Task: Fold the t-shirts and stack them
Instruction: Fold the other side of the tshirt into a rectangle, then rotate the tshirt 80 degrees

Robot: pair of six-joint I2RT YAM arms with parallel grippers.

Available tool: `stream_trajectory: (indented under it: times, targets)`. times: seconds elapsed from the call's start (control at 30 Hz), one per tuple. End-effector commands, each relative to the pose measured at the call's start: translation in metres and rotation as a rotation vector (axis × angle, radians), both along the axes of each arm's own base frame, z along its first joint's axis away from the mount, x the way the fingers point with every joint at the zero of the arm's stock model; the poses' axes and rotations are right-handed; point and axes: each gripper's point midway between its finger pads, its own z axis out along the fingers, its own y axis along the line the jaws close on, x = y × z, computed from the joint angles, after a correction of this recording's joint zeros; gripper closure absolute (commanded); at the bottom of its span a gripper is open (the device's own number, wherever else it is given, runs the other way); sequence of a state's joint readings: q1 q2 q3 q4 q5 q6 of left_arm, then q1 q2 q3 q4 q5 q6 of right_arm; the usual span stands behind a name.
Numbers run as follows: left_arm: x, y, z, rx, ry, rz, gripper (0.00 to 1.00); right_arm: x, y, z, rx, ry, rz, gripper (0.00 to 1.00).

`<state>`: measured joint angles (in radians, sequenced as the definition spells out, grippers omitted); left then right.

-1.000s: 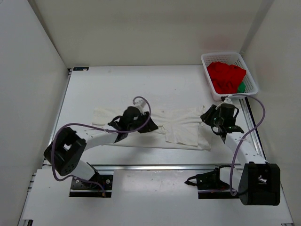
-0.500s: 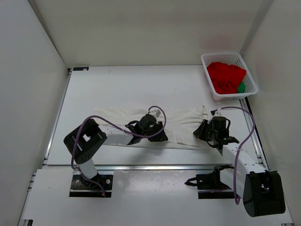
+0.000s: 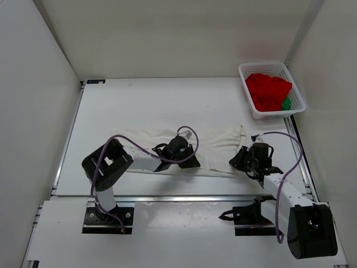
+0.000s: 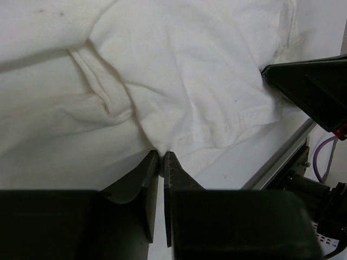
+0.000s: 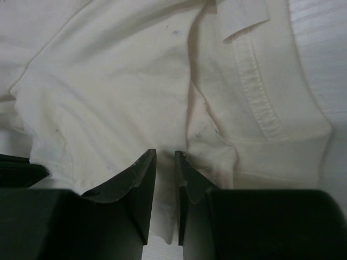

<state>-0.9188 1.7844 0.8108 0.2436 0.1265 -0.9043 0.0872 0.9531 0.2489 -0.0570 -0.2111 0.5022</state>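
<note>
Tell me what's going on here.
Two robot arms are folding a white shirt spread across the table. The left gripper is shut on a pinch of cloth at the shirt's near edge. The right gripper is part open over the cloth at the shirt's right end. A red shirt and a green shirt sit crumpled in the basket at the far right corner, not yet folded.

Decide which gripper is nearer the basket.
Right. The right gripper is below the basket in the top view; the left gripper is farther left, at the middle of the white shirt.
</note>
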Motion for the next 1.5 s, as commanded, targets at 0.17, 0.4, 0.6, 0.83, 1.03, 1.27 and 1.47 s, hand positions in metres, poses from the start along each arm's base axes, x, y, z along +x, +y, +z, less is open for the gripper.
stream_trajectory:
  times: [0.17, 0.4, 0.6, 0.83, 1.03, 1.27, 1.47]
  targets:
    - [-0.011, -0.002, 0.036, -0.097, -0.004, -0.010, 0.91, -0.003, -0.008, -0.008, 0.008, 0.015, -0.051, 0.80]
    - [-0.028, 0.017, 0.012, -0.086, 0.084, -0.009, 0.86, -0.006, -0.016, -0.005, 0.002, 0.009, -0.070, 0.79]
    - [-0.025, 0.022, 0.009, -0.084, 0.086, -0.003, 0.50, 0.002, -0.016, 0.011, -0.023, -0.016, -0.069, 0.79]
    - [-0.011, 0.042, 0.030, -0.062, -0.008, -0.002, 0.25, 0.020, -0.004, 0.061, -0.061, -0.125, -0.033, 0.86]
    - [0.002, 0.077, 0.049, -0.063, -0.091, 0.037, 0.61, 0.037, 0.051, 0.056, -0.031, -0.130, 0.125, 1.00]
    - [0.001, 0.115, 0.068, -0.060, -0.172, 0.059, 0.73, 0.084, 0.091, 0.026, -0.052, -0.041, 0.218, 0.99]
    - [0.003, 0.148, 0.072, -0.034, -0.191, 0.087, 0.77, 0.188, 0.116, 0.015, -0.057, 0.017, 0.279, 1.00]
